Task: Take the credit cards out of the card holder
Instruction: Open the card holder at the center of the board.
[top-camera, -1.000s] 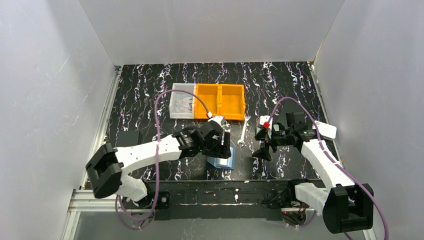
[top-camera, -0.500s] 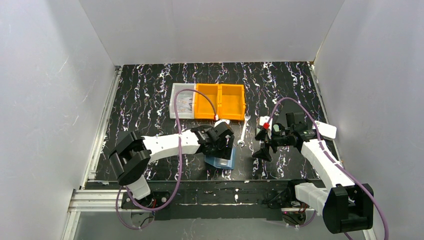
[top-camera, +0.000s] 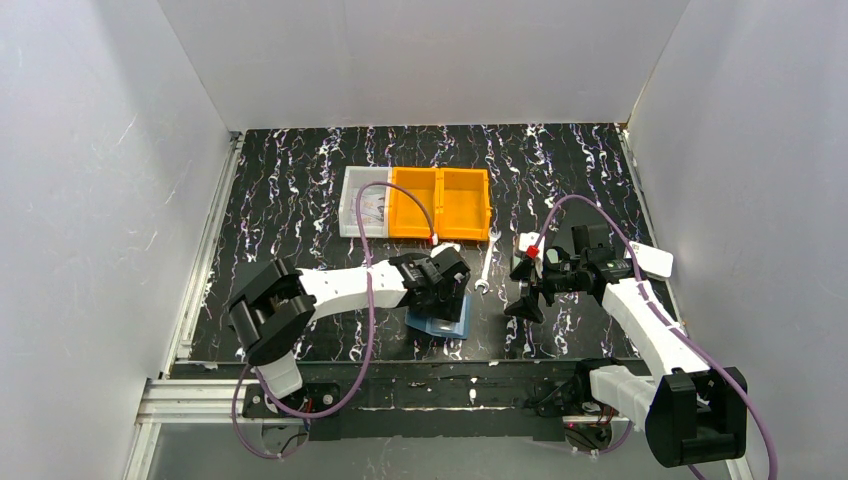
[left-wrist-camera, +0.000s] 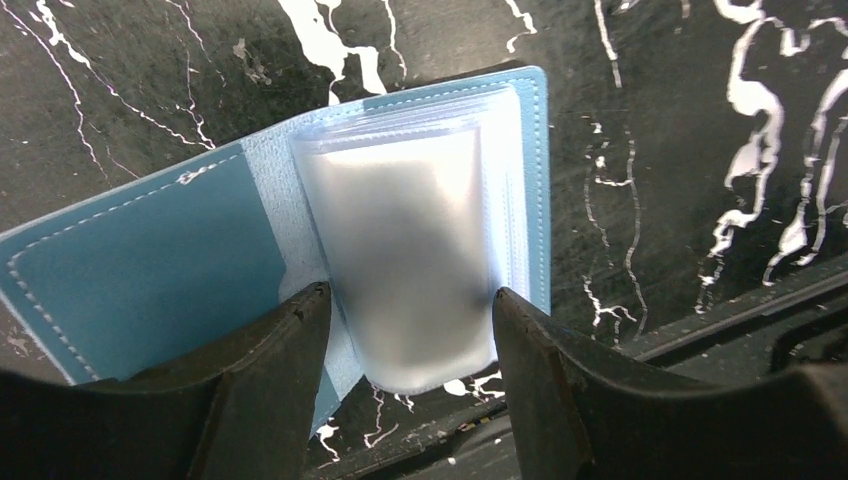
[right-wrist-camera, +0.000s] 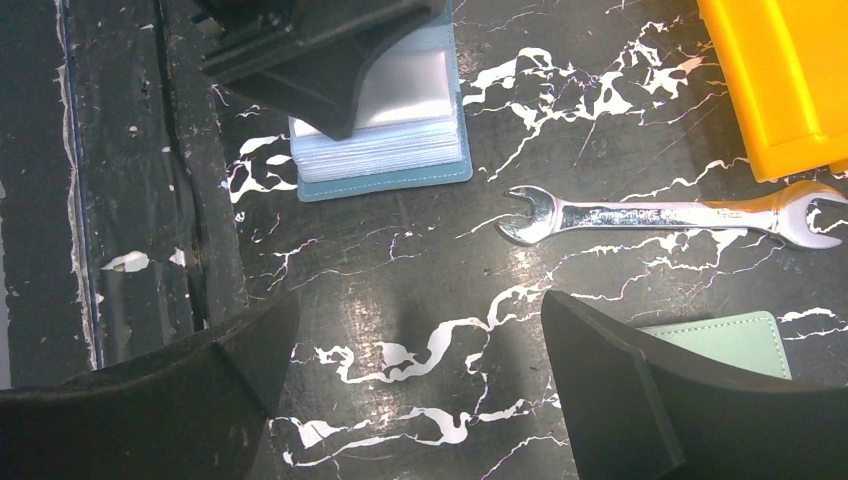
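Observation:
The blue card holder (left-wrist-camera: 140, 280) lies open near the table's front edge, clear sleeves up; it also shows in the top view (top-camera: 440, 326) and the right wrist view (right-wrist-camera: 390, 170). A pale whitish credit card (left-wrist-camera: 400, 250) sticks out of a sleeve past the holder's near edge. My left gripper (left-wrist-camera: 412, 330) is right over it, with one finger against each long edge of the card, which looks slightly bowed. In the top view the left gripper (top-camera: 450, 300) covers the holder's far part. My right gripper (right-wrist-camera: 420, 330) is open and empty above bare table to the holder's right.
A silver wrench (right-wrist-camera: 660, 215) lies between the two grippers. A pale green pouch (right-wrist-camera: 730, 345) lies under the right gripper's far finger. Orange bins (top-camera: 440, 203) and a clear bin (top-camera: 365, 210) stand at the back. The table's front rail (right-wrist-camera: 130, 200) is close to the holder.
The left arm's elbow has swung right and in while its gripper stayed over the holder. The holder has barely moved. The right arm has not moved.

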